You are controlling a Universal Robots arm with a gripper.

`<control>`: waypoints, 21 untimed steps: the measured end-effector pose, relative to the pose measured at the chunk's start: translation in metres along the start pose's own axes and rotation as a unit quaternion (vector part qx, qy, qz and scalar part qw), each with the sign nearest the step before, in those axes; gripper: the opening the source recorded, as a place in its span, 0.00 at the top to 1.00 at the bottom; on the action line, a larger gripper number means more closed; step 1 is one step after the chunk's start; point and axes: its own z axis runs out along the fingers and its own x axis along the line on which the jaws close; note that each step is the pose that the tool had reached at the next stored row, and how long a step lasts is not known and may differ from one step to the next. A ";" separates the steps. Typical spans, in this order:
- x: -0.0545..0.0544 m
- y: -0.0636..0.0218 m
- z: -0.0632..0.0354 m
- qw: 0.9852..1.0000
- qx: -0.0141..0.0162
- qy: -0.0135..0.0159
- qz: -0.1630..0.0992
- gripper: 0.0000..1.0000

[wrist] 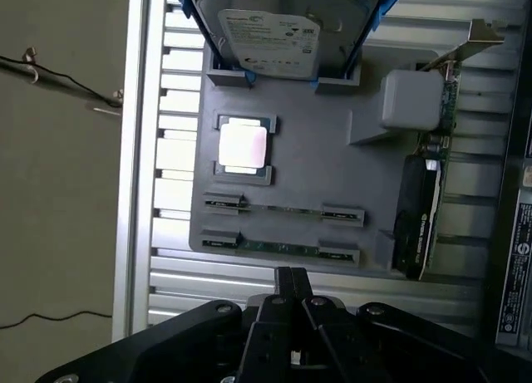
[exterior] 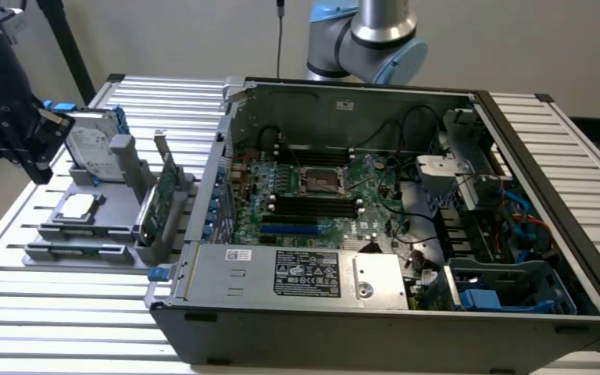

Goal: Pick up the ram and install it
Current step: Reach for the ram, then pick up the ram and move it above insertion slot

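1. Here, the wrist view looks down past the gripper [wrist: 291,275]. Its two black fingers [wrist: 284,277] are pressed together with nothing between them, and they hang in the air above the desk [exterior: 71,320].
2. Just beyond the fingertips in that view lies the grey holder [wrist: 332,159]. The ram [wrist: 274,247] rests on edge in the holder's slot nearest the fingers, between two end clips, and the fingers do not touch it. A second thin strip [wrist: 278,208] lies in the parallel slot just beside it.
3. The wrist view also gives the tops of the holder's other parts: a square processor [wrist: 243,144] in its pocket, a hard drive [wrist: 283,30] with its label up at the far end, and an expansion card [wrist: 420,217] standing on edge.
4. The exterior view adds the wider layout. The holder [exterior: 123,168] sits at nine o'clock from the open computer case [exterior: 279,336], on the exterior view's left.
5. On the holder in that view, the hard drive [exterior: 90,148] stands at the twelve o'clock end, the card [exterior: 152,207] is on the three o'clock side, and the ram slots are at the six o'clock end.
6. Inside the case the exterior view shows the motherboard [exterior: 311,195] with its black memory slots [exterior: 311,207], and the power supply [exterior: 290,273] at six o'clock from them.
7. The arm [exterior: 368,35] rises at twelve o'clock behind the case.
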 end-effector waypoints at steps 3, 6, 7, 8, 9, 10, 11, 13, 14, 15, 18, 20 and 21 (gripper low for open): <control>0.000 -0.0006 0.0035 1.000 0.000 -0.007 0.000 0.89; 0.000 -0.0007 0.0040 1.000 0.001 -0.008 0.000 0.89; 0.000 -0.0007 0.0041 1.000 0.001 -0.008 0.000 0.89; 0.000 -0.0007 0.0041 1.000 0.001 -0.008 0.000 0.89; 0.000 -0.0007 0.0041 1.000 0.001 -0.008 0.000 0.89; 0.000 -0.0007 0.0041 1.000 0.001 -0.008 0.000 0.89; 0.000 -0.0007 0.0041 1.000 0.001 -0.008 0.000 0.89; 0.000 -0.0007 0.0041 1.000 0.001 -0.008 0.000 0.89; 0.000 -0.0007 0.0041 1.000 0.001 -0.008 0.000 0.89; 0.000 -0.0007 0.0041 1.000 0.001 -0.008 0.000 0.89; 0.000 -0.0006 0.0042 1.000 0.001 -0.008 0.000 0.89; 0.001 -0.0003 0.0050 1.000 0.002 -0.009 -0.005 0.89; 0.001 -0.0004 0.0059 1.000 0.002 -0.009 -0.014 0.89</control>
